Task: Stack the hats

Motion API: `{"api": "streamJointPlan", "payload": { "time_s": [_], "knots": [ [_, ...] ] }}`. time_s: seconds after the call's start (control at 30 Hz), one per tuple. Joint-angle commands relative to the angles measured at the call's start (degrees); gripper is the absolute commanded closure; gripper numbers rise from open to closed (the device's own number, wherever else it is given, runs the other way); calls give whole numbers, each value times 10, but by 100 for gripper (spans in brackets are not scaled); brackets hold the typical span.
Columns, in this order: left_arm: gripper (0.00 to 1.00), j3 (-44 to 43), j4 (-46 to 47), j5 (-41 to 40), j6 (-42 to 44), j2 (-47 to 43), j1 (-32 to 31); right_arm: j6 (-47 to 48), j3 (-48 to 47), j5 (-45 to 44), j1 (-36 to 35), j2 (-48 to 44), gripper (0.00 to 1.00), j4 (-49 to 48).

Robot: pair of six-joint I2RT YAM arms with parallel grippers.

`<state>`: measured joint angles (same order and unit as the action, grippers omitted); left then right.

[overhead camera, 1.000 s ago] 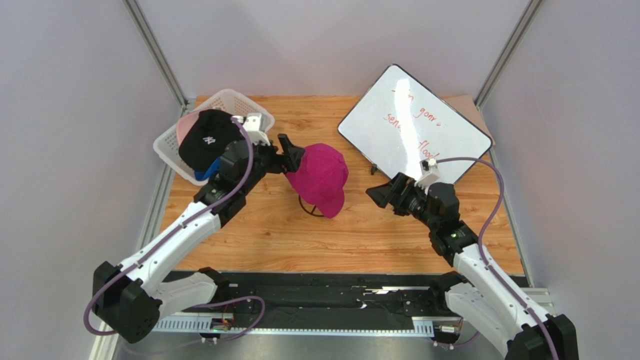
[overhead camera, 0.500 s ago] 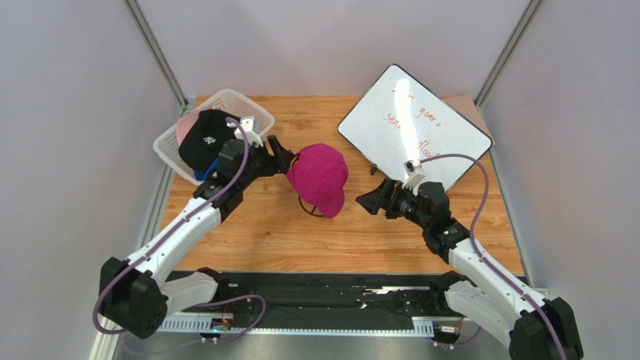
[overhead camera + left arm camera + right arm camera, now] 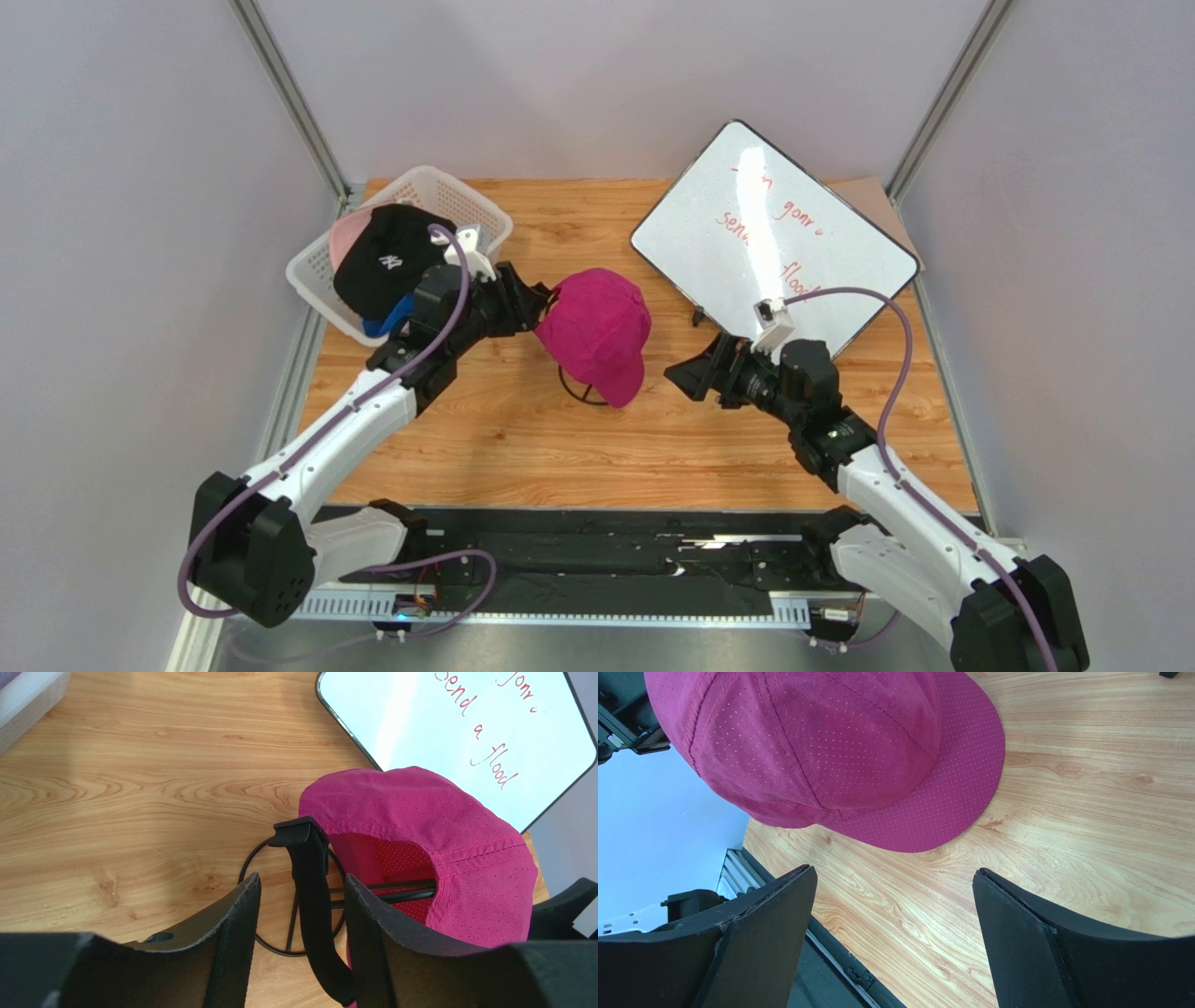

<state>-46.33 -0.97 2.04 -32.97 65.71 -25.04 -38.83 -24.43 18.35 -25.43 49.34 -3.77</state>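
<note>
A magenta cap (image 3: 596, 329) sits on a black wire stand (image 3: 386, 889) near the middle of the wooden desk (image 3: 533, 434), its brim pointing toward the near edge, as two robot arms flank it from either side. The left gripper (image 3: 300, 878) reaches in at the back of the cap, its jaws partly drawn in and straddling the cap's black rear strap (image 3: 309, 903), which hangs between the fingers (image 3: 231, 931) with a sliver of space still showing on the left side; nothing is clamped yet. The right gripper (image 3: 892, 873) hovers near the cap's brim side with its jaws spread wide, grasping nothing and clear of the fabric. Behind the left arm, a white mesh basket (image 3: 421, 189) at the desk's far left corner holds more caps: a black cap with a white logo (image 3: 382, 259) on top, a light pink cap (image 3: 347, 235) peeking out behind it and a royal blue cap (image 3: 376, 326) showing beneath. A whiteboard (image 3: 786, 210) with red handwriting leans at the far right of the desk
</note>
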Motion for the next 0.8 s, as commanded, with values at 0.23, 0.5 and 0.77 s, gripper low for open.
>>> {"api": "streamJointPlan", "payload": {
  "time_s": [0.23,0.5,0.77],
  "knots": [
    [90,10,37,20,2,2,0,17,-15,-11,-3,-19,11,-12],
    [100,26,19,-35,19,29,0,29,-54,-9,-5,-21,11,11],
    [100,44,36,-32,25,63,0,38,-77,-11,-8,-13,11,17]
  ]
}}
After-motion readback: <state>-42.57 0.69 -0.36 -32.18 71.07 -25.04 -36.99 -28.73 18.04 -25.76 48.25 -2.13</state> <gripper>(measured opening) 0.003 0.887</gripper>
